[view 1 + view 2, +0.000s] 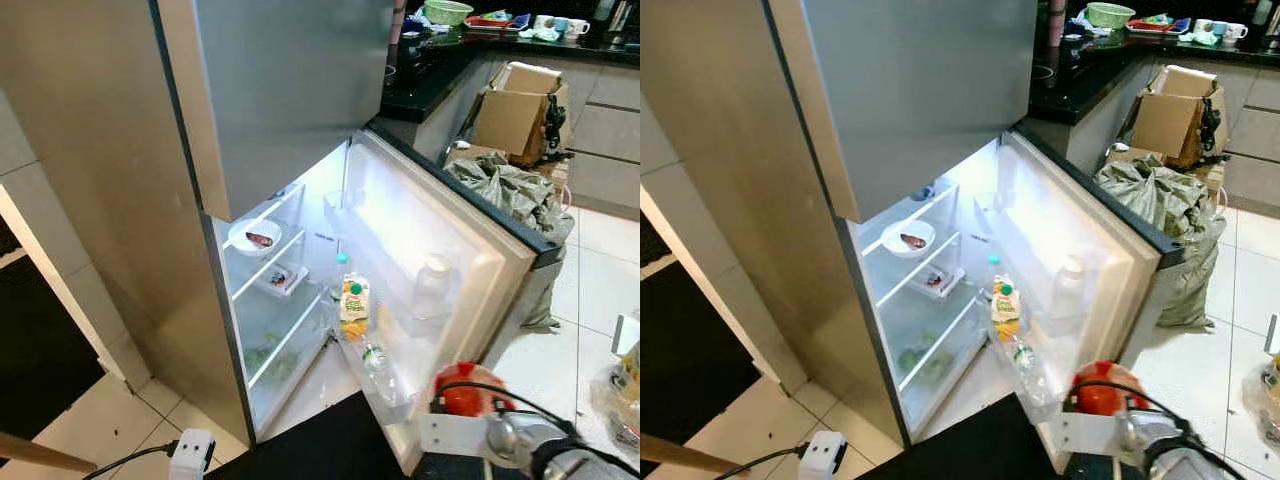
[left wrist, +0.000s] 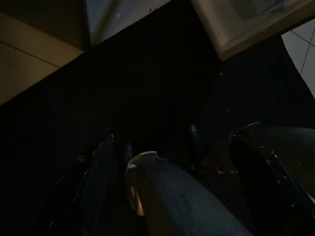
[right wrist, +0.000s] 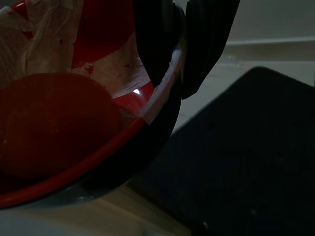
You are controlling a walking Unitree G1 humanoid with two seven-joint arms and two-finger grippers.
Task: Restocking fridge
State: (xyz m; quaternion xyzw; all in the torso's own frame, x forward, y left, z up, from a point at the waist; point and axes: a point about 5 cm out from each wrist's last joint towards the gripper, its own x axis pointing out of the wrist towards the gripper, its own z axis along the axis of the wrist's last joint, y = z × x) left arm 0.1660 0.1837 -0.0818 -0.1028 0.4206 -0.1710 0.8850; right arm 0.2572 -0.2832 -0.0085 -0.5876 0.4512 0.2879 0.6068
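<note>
Before the open fridge (image 1: 400, 260) | right gripper (image 3: 184, 49) clamped on red bowl (image 3: 74, 123) rim | left gripper state unclear

Right gripper (image 3: 178, 46) fingers clamped on the rim of a red bowl (image 3: 106, 42), one finger (image 3: 155, 39) inside the rim, the other (image 3: 209, 34) outside. In the bowl: a round reddish-brown item (image 3: 54, 123) and strips of pale tape (image 3: 44, 34). Beside and below the bowl, a dark mat (image 3: 236, 162) on pale floor (image 3: 74, 216).

One red bowl (image 3: 74, 147), one juice carton (image 1: 354, 306), one cardboard box (image 1: 515, 112).
</note>
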